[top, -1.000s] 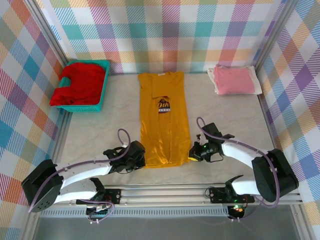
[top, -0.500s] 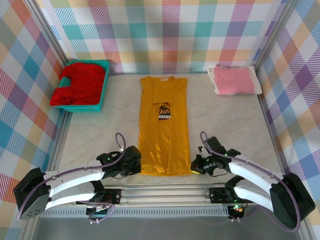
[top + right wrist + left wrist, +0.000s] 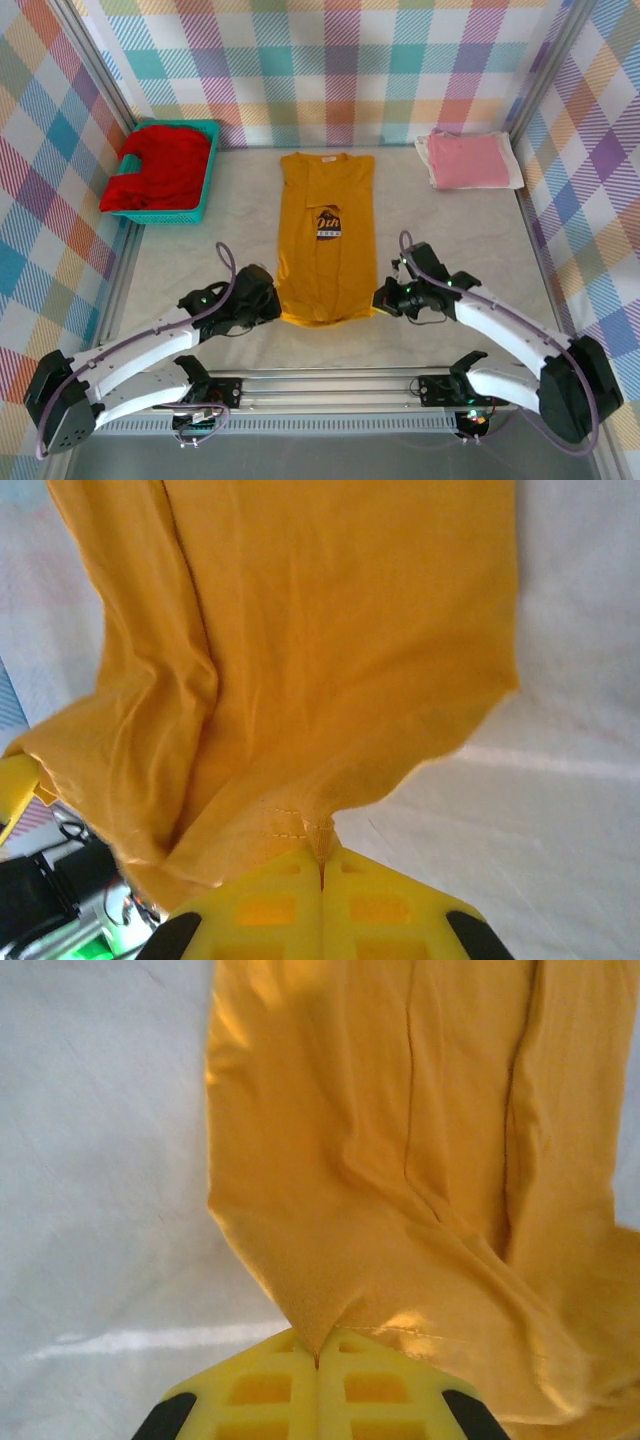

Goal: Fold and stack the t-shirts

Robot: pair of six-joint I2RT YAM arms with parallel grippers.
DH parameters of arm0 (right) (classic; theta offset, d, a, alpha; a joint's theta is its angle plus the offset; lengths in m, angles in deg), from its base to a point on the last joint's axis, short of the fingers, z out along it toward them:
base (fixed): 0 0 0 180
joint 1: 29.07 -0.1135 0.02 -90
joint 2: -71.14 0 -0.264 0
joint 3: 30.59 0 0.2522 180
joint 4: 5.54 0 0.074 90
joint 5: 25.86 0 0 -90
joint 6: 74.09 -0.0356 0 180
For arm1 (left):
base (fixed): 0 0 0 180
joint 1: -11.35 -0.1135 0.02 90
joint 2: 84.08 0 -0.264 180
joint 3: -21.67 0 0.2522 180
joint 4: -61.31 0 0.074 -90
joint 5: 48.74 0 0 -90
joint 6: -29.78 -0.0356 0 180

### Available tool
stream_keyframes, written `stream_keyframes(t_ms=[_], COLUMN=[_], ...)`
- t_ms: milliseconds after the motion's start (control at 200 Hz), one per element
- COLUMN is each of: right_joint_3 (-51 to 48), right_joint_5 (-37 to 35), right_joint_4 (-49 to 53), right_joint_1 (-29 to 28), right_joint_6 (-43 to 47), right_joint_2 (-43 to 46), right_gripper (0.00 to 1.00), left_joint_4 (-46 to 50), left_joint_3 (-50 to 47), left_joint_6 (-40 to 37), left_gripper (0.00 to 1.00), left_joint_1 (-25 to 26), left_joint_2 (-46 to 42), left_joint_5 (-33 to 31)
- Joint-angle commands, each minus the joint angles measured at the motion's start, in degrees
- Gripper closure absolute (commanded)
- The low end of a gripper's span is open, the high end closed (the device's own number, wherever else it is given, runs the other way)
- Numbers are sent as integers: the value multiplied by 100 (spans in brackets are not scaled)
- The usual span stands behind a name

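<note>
Top external: yellow shirt [image 3: 327, 230] lies flat at centre, collar far. At its near hem, left gripper [image 3: 264, 303] and right gripper [image 3: 386, 299] each pinch one corner, jaws closed on cloth, presumably to carry the hem evenly toward the collar.

White arms [image 3: 145, 343], black joints [image 3: 572, 378], purple cables [image 3: 222, 255], yellow fingers [image 3: 260, 1390].

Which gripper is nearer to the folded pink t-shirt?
Right. The right gripper grips the yellow t-shirt at its hem corner nearest the pink t-shirt; the left gripper grips the opposite corner, farther away.
</note>
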Motion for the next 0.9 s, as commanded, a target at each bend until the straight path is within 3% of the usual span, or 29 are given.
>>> stream_keyframes(t_ms=[0, 225, 500, 895], right_joint_3=[576, 1692, 2647, 3540], right_joint_5=[-111, -256, -113, -19], right_joint_4=[-34, -98, -420, -407], right_joint_1=[186, 688, 1125, 1473], right_joint_6=[352, 760, 993, 1059], right_joint_2=[-493, -1572, -2608, -3468], right_gripper=[100, 100, 100, 100], left_joint_4=[-77, -174, -5, 213], left_joint_3=[366, 1735, 3436, 4821], left_joint_6=[-568, -1679, -2416, -2983], left_gripper=[100, 100, 100, 100], left_joint_1=[-676, -1634, -2076, -2526], left_joint_2=[301, 1812, 3584, 4837], left_joint_5=[316, 792, 1046, 1173])
